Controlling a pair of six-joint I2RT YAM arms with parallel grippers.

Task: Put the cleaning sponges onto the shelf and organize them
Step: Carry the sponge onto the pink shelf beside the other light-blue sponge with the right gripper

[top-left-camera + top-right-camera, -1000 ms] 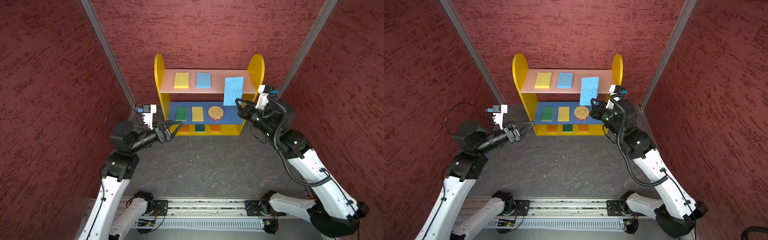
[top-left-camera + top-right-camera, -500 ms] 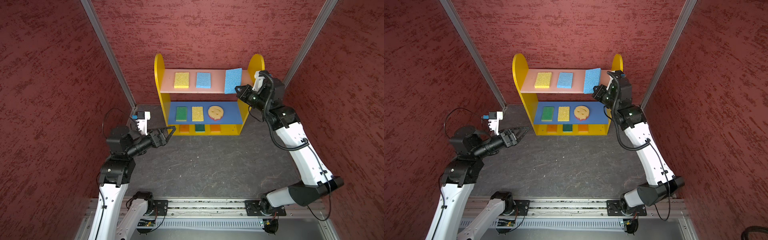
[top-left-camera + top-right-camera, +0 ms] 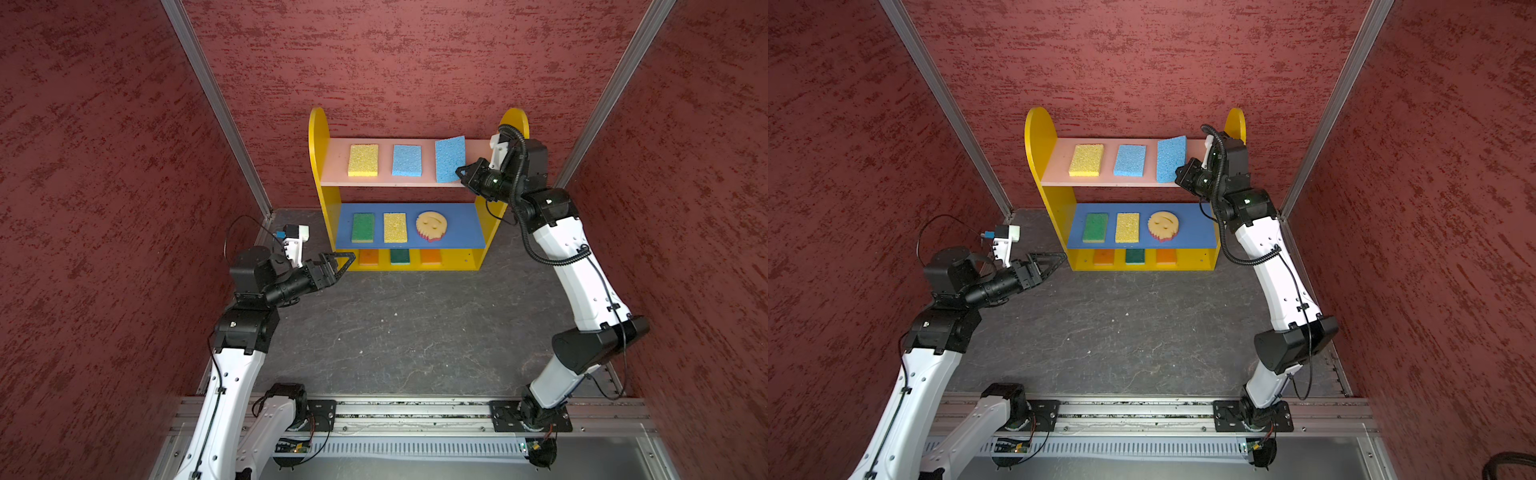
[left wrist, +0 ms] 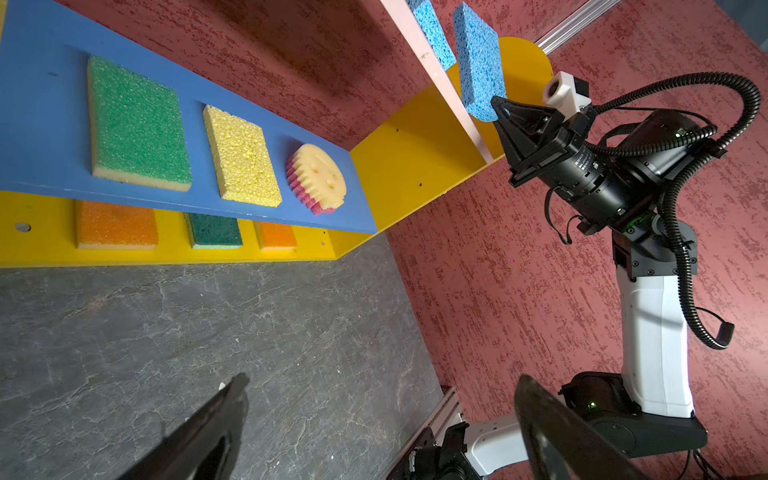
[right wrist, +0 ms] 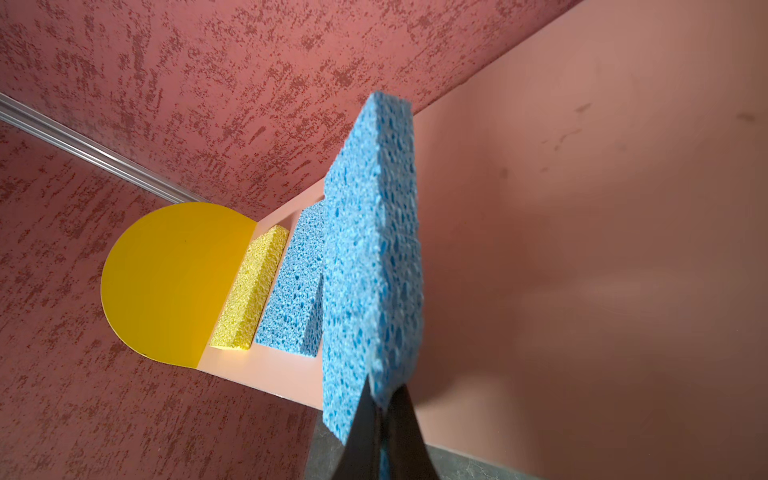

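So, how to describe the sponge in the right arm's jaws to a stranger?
At the back wall stands a shelf; look at its pink top board. Beside a yellow sponge and a flat blue sponge, it is the blue one at the right end. Only this one is tilted, held in the shut jaws of the right arm.

1. Tabletop (image 3: 395,332): dk grey, stone-look w/ pale veins, flat. Ref. item.
2. Back wall (image 3: 395,54): red textured panel, upright along tabletop's far edge.
3. Side walls, 2 pcs: left wall (image 3: 83,208), right wall (image 3: 698,208); same finish, flanking tabletop.
4. Alu. posts, 2 pcs: left post (image 3: 216,108), right post (image 3: 604,95); rise from tabletop's far corners, btwn panels.
5. Alu. rail (image 3: 415,409): along tabletop's near edge; white slotted duct (image 3: 415,449) just past it.
6. Black cable (image 3: 1512,467): partly in view, beyond tabletop's near right corner.
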